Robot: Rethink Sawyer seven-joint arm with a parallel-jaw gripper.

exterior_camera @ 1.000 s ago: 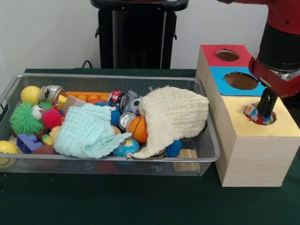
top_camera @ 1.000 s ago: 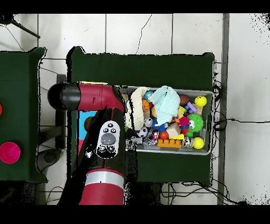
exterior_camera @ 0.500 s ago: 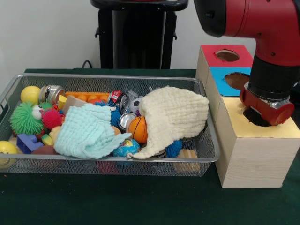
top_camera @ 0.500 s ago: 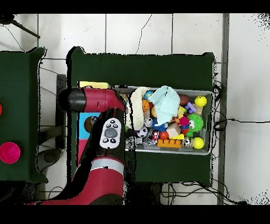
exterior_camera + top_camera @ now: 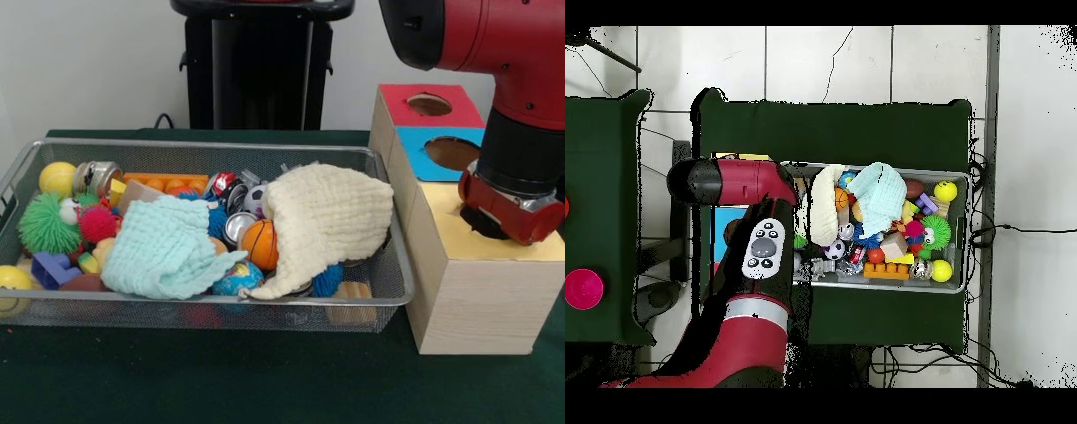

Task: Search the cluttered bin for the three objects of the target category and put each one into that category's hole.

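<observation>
My gripper (image 5: 503,215) reaches down into the round hole in the yellow top (image 5: 530,247) of the wooden box. The red wrist collar hides its tip and most of the hole. No object shows at the hole. In the overhead view the red arm (image 5: 737,184) covers the box. The wire bin (image 5: 399,291) to the left holds an orange basketball toy (image 5: 260,243), a globe ball (image 5: 237,278), a small soccer ball (image 5: 254,199), a green spiky ball (image 5: 44,223) and a yellow ball (image 5: 56,177).
A cream cloth (image 5: 328,216) and a mint cloth (image 5: 163,249) cover much of the bin's middle. Cans (image 5: 97,175), an orange brick strip (image 5: 168,181) and a wooden block (image 5: 353,291) lie among the toys. Behind the yellow top are a blue hole (image 5: 452,152) and a red hole (image 5: 429,104).
One second ago the gripper's tip stood in the yellow hole beside a colourful ball. The arm has since moved down and the wrist now covers the hole; the ball no longer shows.
</observation>
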